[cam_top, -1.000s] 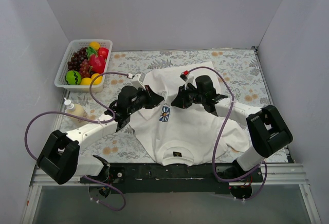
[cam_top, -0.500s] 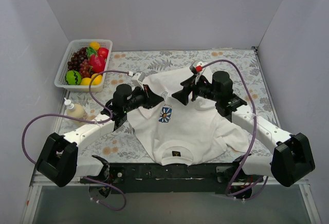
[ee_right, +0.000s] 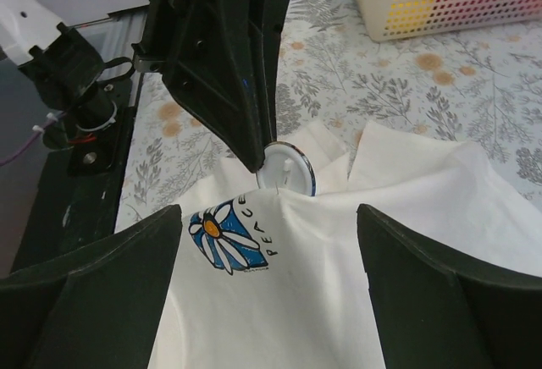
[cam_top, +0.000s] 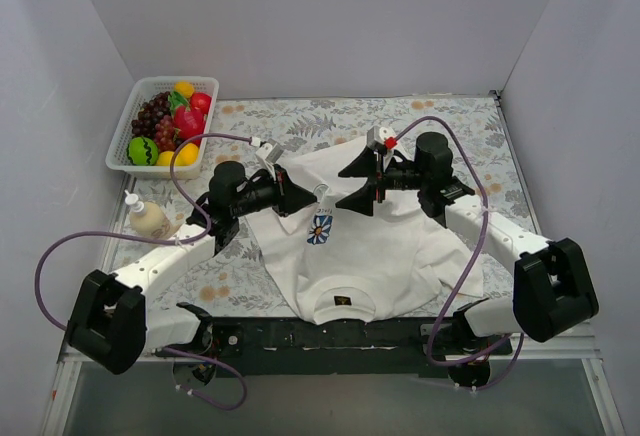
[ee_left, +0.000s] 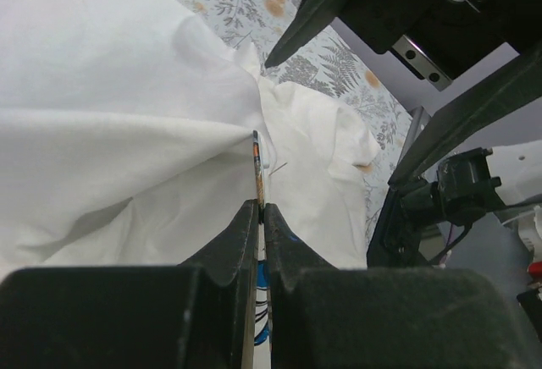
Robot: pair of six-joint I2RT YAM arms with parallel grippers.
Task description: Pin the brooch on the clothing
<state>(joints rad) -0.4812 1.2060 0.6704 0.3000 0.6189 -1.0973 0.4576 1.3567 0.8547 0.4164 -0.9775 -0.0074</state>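
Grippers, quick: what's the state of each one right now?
Left gripper: shut on the brooch, pressed against the clothing.
Right gripper: open, holding nothing.

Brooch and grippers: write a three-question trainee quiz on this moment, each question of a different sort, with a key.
1. True or false: the right gripper stands open.
2. Which one holds the brooch? A) left gripper B) right gripper C) neither
3. Short answer: what fills the basket at the table's far left corner?

Key: 1 true. 2 A, pinched edge-on between shut fingers, against the T-shirt. 3 fruit.
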